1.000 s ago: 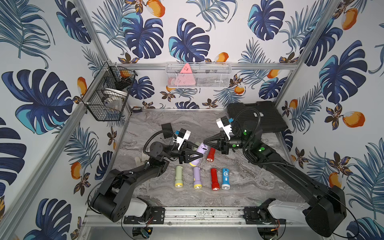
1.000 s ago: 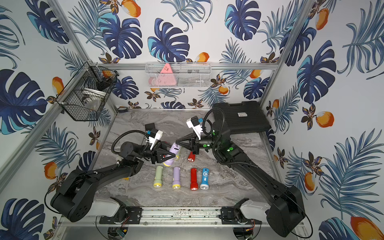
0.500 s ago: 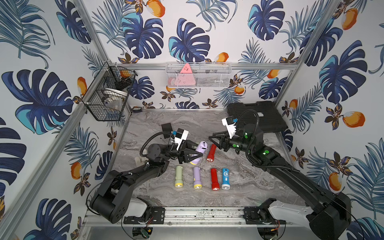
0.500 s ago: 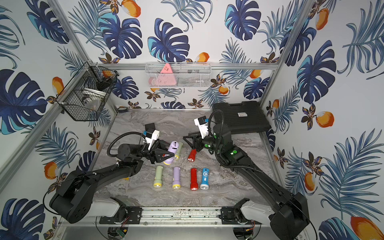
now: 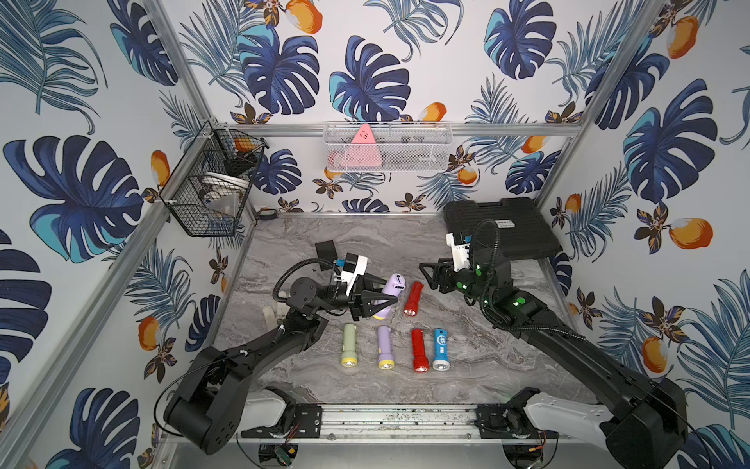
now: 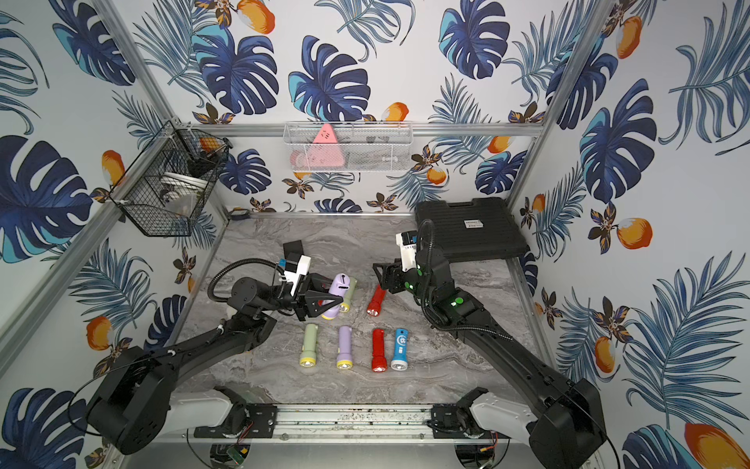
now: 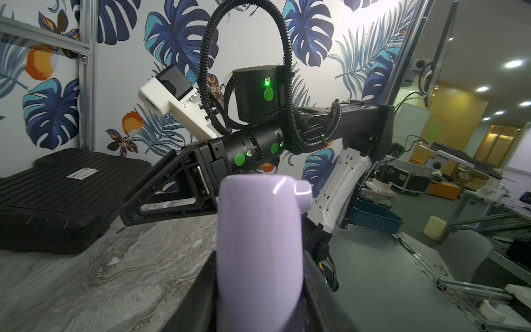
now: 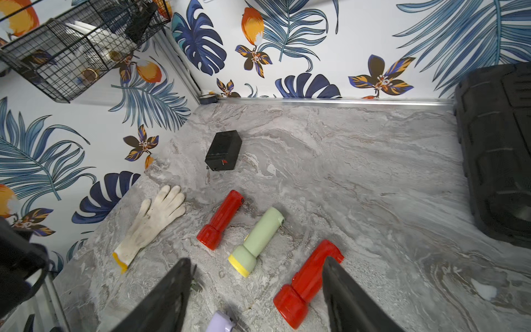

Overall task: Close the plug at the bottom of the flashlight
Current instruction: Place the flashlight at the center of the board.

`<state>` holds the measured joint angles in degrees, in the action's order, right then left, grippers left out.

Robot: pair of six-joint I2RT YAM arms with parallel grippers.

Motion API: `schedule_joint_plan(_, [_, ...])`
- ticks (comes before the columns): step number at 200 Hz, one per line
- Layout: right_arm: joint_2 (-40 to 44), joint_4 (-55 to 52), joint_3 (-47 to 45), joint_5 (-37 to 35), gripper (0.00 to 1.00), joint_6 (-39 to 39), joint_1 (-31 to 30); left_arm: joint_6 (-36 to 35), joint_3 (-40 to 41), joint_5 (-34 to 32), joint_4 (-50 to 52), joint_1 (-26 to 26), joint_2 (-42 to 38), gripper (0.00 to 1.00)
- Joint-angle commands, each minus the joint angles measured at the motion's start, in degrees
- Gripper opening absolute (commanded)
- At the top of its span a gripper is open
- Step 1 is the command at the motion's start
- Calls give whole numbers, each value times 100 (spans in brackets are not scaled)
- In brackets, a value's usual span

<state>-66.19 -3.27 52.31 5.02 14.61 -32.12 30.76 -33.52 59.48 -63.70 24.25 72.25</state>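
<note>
Gripping lilac flashlight (image 5: pixel 392 285) in left claw (image 5: pixel 375 302), tilted above counter (image 5: pixel 466 357), butt end raised toward right claw (image 5: pixel 428 274); holding right claw open, empty, apart from it, near red flashlight (image 5: pixel 412 298) on counter

Notes row of flashlights (image 5: pixel 384 347) near counter (image 5: pixel 466 365) front, case (image 5: pixel 499 227) at rear right, wire basket (image 5: pixel 211 191) on left wall (image 5: pixel 101 203).

I work in a robotics lab: my table (image 5: pixel 487 357) sits in an aluminium-framed booth (image 5: pixel 507 130) papered with leaf print, and past it I see workbenches (image 7: pixel 474 207), equipment cases (image 7: pixel 408 181) and recessed ceiling lights (image 7: pixel 514 63).
</note>
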Motion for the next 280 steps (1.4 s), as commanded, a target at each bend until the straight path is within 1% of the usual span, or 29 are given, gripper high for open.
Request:
schedule_joint_plan(1, [2, -129, -32, -224, 75, 95, 21, -1701, -280, -712, 2487, 139, -301, 0])
schedule_joint_plan(8, [-14, -147, -36, -241, 75, 102, 21, -2011, -372, -902, 2988, 223, -372, 0])
schedule_joint_plan(15, [-27, -160, -27, -271, 75, 116, 30, -2178, -435, -1110, 3326, 288, -423, 0])
schedule_joint_plan(31, [-64, -207, -17, -361, 77, 138, 39, -2355, -559, -1569, 3899, 373, -442, 0])
schedule_joint_plan(43, [-94, -264, -2, -425, 80, 154, 61, -2479, -684, -2078, 4395, 446, -440, 0])
schedule_joint_plan(58, [-134, -353, 37, -535, 85, 165, 97, -2704, -802, -2791, 4916, 530, -458, 0])
schedule_joint_plan(75, [-197, -448, 60, -617, 91, 165, 176, -2810, -837, -3481, 5238, 538, -487, 0])
schedule_joint_plan(81, [-217, -480, 73, -614, 96, 165, 230, -2791, -849, -3740, 5329, 543, -484, 0])
schedule_joint_plan(90, [-264, -512, 90, -537, 100, 171, 335, -2816, -866, -4119, 5493, 537, -489, 0])
schedule_joint_plan(105, [-372, -610, 138, -266, 100, 274, 573, -2755, -894, -4839, 5798, 538, -421, 0])
schedule_joint_plan(109, [-398, -629, 147, -177, 100, 327, 777, -2723, -908, -5017, 5877, 538, -402, 0])
schedule_joint_plan(116, [-446, -649, 139, -33, 100, 431, 943, -2701, -928, -5303, 6014, 531, -367, 0])
schedule_joint_plan(135, [-528, -569, 48, 321, 100, 732, 1367, -2584, -995, -5797, 6295, 468, -229, 0])
schedule_joint_plan(154, [-550, -520, -2, 447, 100, 791, 1515, -2523, -1185, -6135, 6663, 242, 4, 0])
schedule_joint_plan(183, [-606, -618, 68, 422, 100, 754, 1520, -2472, -1421, -6346, 6966, -389, 517, 0])
schedule_joint_plan(201, [-599, -587, 42, 339, 100, 738, 1516, -2392, -1491, -6340, 6940, -780, 861, 0])
schedule_joint_plan(223, [-605, -579, 45, 221, 100, 719, 1524, -2280, -1461, -6192, 6626, -1180, 1232, 0])
schedule_joint_plan(253, [-665, -603, 68, 210, 100, 717, 1524, -2225, -1412, -6144, 6307, -1432, 1572, 0])
schedule_joint_plan(274, [-700, -605, 68, 217, 100, 719, 1524, -2216, -1434, -6006, 6238, -1466, 1831, 0])
schedule_joint_plan(280, [-713, -605, 77, 219, 100, 719, 1525, -2194, -1534, -5950, 6428, -1479, 1908, 0])
